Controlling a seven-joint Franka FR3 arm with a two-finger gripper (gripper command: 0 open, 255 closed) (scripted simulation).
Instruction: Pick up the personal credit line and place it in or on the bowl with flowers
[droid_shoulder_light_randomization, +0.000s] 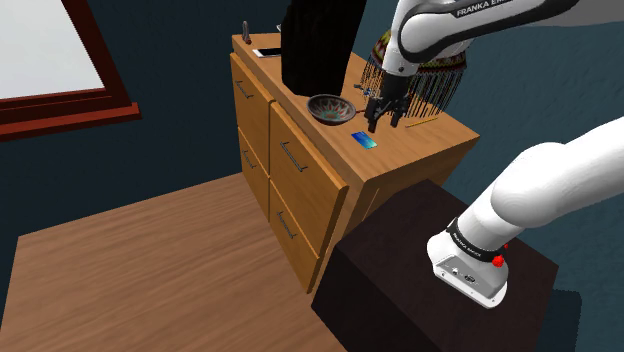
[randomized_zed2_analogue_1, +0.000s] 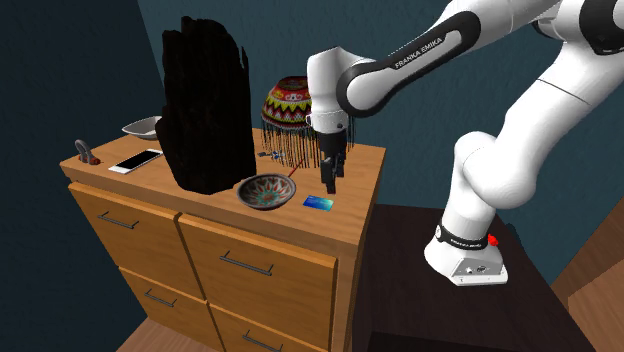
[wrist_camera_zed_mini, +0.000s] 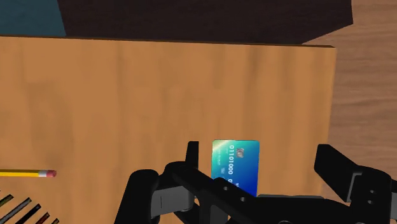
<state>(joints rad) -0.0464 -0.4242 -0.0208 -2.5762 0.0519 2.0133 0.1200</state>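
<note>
Wooden dresser (droid_shoulder_light_randomization: 412, 146) carries the blue credit card (wrist_camera_zed_mini: 235, 162) flat near its front edge, just beside the patterned bowl (droid_shoulder_light_randomization: 330, 108), on the shoulder view's right. The tool (wrist_camera_zed_mini: 259, 153) hangs over the card with fingers apart, not touching it, I think so that it can descend and close.

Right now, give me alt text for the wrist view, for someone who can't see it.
A blue-green card with printed digits lies flat on the wooden dresser top, in line with the gap of the open black gripper. A yellow pencil with a pink eraser lies on the same top, off to one side.
</note>
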